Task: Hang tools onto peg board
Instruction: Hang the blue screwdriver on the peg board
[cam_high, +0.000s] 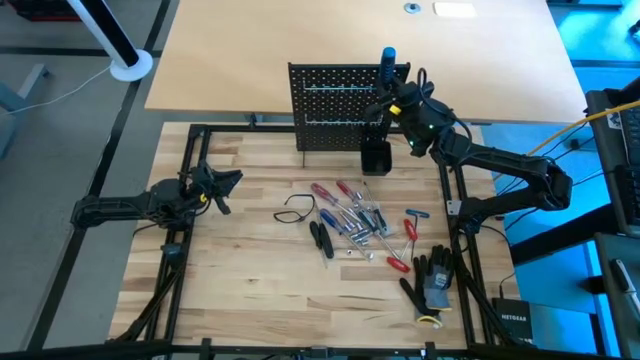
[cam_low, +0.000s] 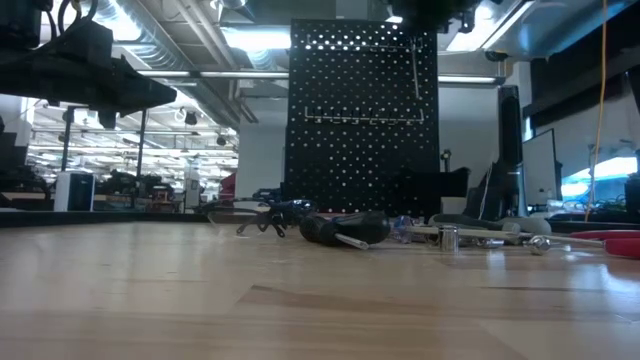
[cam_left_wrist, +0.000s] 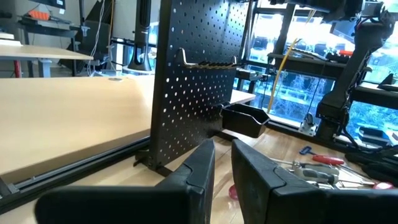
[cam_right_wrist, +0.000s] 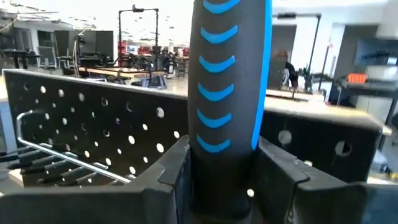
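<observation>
Right end effector (cam_high: 392, 88) sits at the top right corner of the peg board (cam_high: 335, 105), upper centre of the high view, clamped on a black/blue-handled screwdriver (cam_right_wrist: 229, 81). In the right wrist view the handle stands upright btwn the two fingers (cam_right_wrist: 171, 171), w/ the board's top edge just behind and a wire rack on the board's face below it.

Left end effector (cam_high: 222, 180) hangs over the table (cam_high: 250, 290) at centre left of the high view, well apart from the board; fingers nearly together w/ a narrow gap, holding nothing (left wrist view shows them pointing toward the board's foot).

Small black cup (cam_high: 376, 158) hangs on the board's face at lower right.

Rest of the tools (cam_high: 355, 222) lie loose on the table, centre to lower right of the high view: red- and blue-handled drivers, black-handled screwdrivers (cam_high: 322, 240) on their left edge. Black gloves (cam_high: 434, 283) lie lower right, near the table's edge.
</observation>
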